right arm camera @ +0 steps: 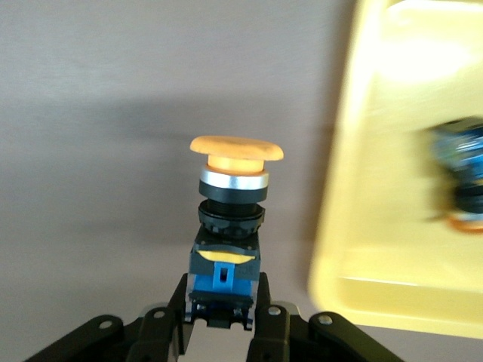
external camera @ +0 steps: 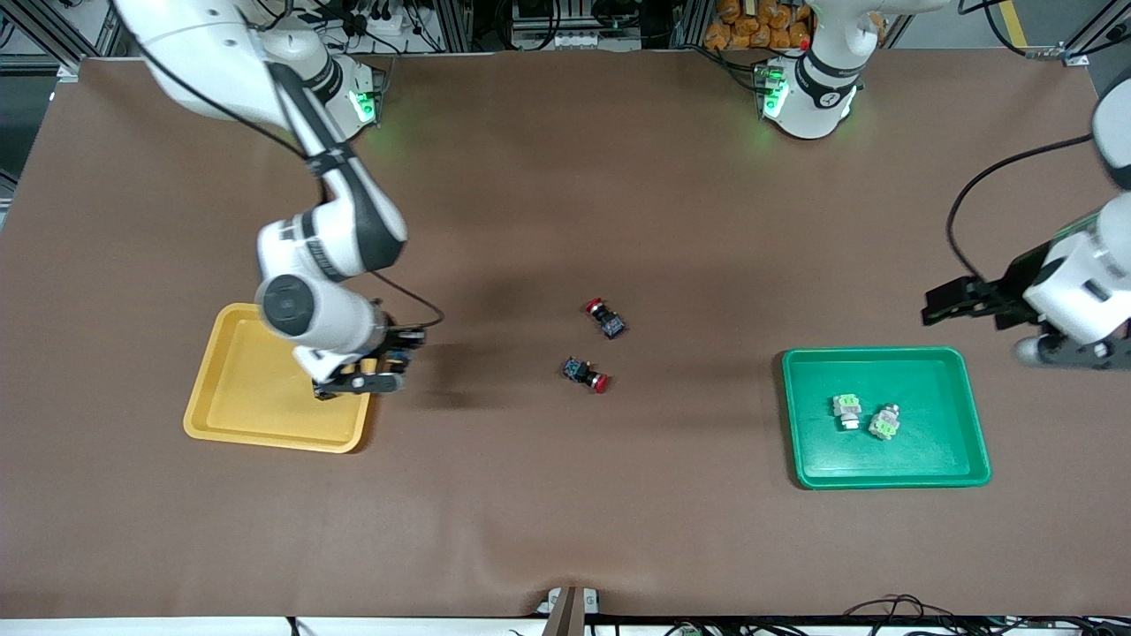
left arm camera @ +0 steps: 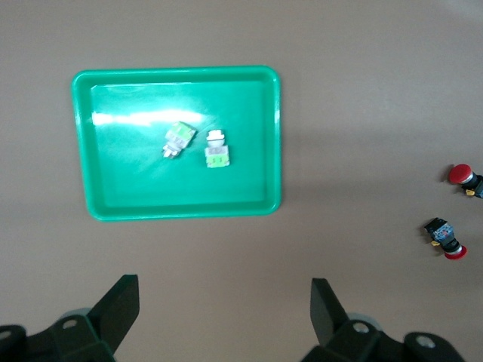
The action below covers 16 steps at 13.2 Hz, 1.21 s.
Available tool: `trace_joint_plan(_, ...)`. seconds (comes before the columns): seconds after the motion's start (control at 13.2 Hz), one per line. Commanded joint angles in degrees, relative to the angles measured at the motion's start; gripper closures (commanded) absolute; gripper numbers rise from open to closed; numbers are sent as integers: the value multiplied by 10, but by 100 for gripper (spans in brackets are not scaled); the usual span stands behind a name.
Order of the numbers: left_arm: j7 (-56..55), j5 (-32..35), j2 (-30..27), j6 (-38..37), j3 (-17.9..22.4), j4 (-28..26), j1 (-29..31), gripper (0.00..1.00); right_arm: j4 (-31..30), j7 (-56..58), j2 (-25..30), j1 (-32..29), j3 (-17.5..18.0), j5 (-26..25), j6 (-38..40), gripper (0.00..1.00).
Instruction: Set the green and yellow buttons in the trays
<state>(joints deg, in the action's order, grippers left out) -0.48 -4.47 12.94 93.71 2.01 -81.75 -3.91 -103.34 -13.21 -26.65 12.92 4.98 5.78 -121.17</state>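
Observation:
My right gripper (external camera: 393,358) is shut on a yellow button (right arm camera: 230,219) by its black-blue body, cap pointing away, well above the table beside the yellow tray (external camera: 239,389). That tray's rim shows in the right wrist view (right arm camera: 355,226), with a second yellow button (right arm camera: 464,181) blurred inside it. The right arm hides that second button in the front view. Two pale green buttons (external camera: 846,411) (external camera: 884,422) lie in the green tray (external camera: 884,362). They also show in the left wrist view (left arm camera: 178,139) (left arm camera: 217,148). My left gripper (left arm camera: 225,302) is open and empty, up in the air over the table beside the green tray (left arm camera: 177,75). It also shows in the front view (external camera: 950,302).
Two black-blue switches with red caps (external camera: 605,318) (external camera: 586,373) lie on the brown mat mid-table, between the two trays. They also show in the left wrist view (left arm camera: 464,177) (left arm camera: 445,235).

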Motion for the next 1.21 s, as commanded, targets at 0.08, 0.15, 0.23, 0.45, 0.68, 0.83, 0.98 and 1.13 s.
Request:
trace_joint_plan(0.08, -18, 7, -64, -55, -2, -11, 17, 0, -10, 106, 21, -61, 9, -8, 17, 100)
trace_joint_plan(0.15, -36, 26, -85, -70, -23, -12, 31, 0, -9, 129, 20, -74, 9, -16, 16, 100)
trace_joint_plan(0.23, -46, 39, -101, -88, -46, -11, 50, 0, -8, 143, 20, -86, 9, -29, 16, 100)
trace_joint_plan(0.45, -66, 36, -149, -107, -41, -29, 53, 0, -7, 186, 20, -111, 9, -35, 22, 100)
trace_joint_plan(0.68, -61, 36, -162, -107, -20, -38, 42, 0, -7, 223, 23, -140, 9, -39, 37, 100)
trace_joint_plan(0.83, -57, 37, -169, -91, -13, -56, 42, 0, -7, 254, 25, -167, 9, -53, 51, 100)
trace_joint_plan(0.98, -56, 36, -165, -87, -9, -53, 42, 0, -6, 265, 32, -183, 9, -69, 66, 100)
trace_joint_plan(1.13, -68, 32, -164, -87, -10, -54, 40, 0, -6, 265, 35, -188, 9, -90, 83, 100)
